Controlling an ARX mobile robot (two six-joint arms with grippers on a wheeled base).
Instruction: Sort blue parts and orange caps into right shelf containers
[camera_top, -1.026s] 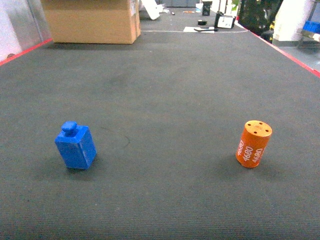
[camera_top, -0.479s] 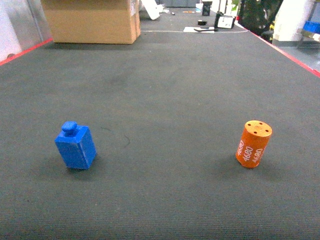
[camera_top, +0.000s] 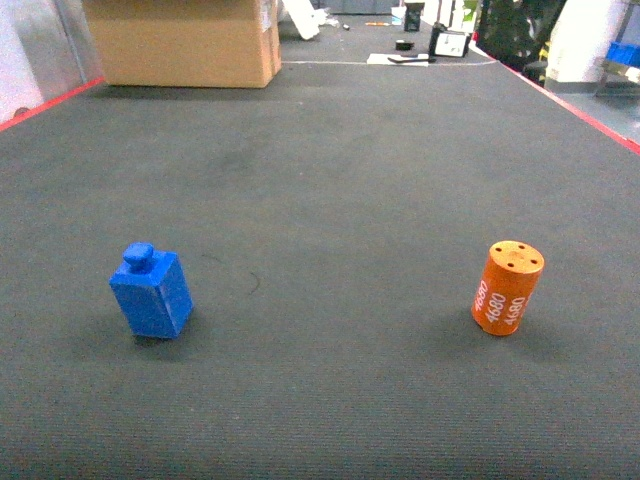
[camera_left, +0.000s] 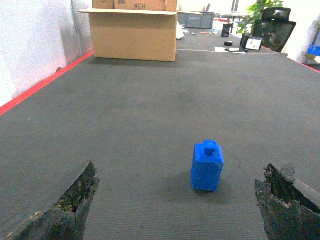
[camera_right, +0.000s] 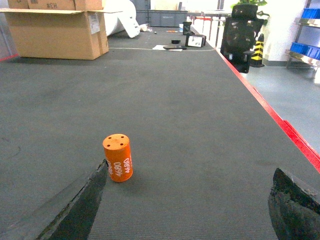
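Dark grey carpet covers the big table (camera_top: 330, 180), and a red line runs along its edges.

The left hand (camera_left: 180, 210) is spread wide and holds nothing. Only the tips of its two black fingers (camera_left: 65, 210) show at the bottom corners of the left wrist view, and they look rough and worn. The blue part (camera_left: 207, 166) stands upright on the table ahead of the hand, between the two fingers but not touching them. It is a small block with a little knob on top.

The right hand (camera_right: 185, 210) is spread wide too and holds nothing. Its fingers (camera_right: 80, 210) are also cut off at the bottom of the right wrist view. The orange cap (camera_right: 118, 158) stands just beside the left finger; I cannot tell if they touch. It has white numbers on its side and small holes on top.

From the head view, no hands show. The part is on the left and the cap is on the right, well apart. A brown box (camera_top: 185, 40) sits far back, and the small things past it are too tiny to make out.
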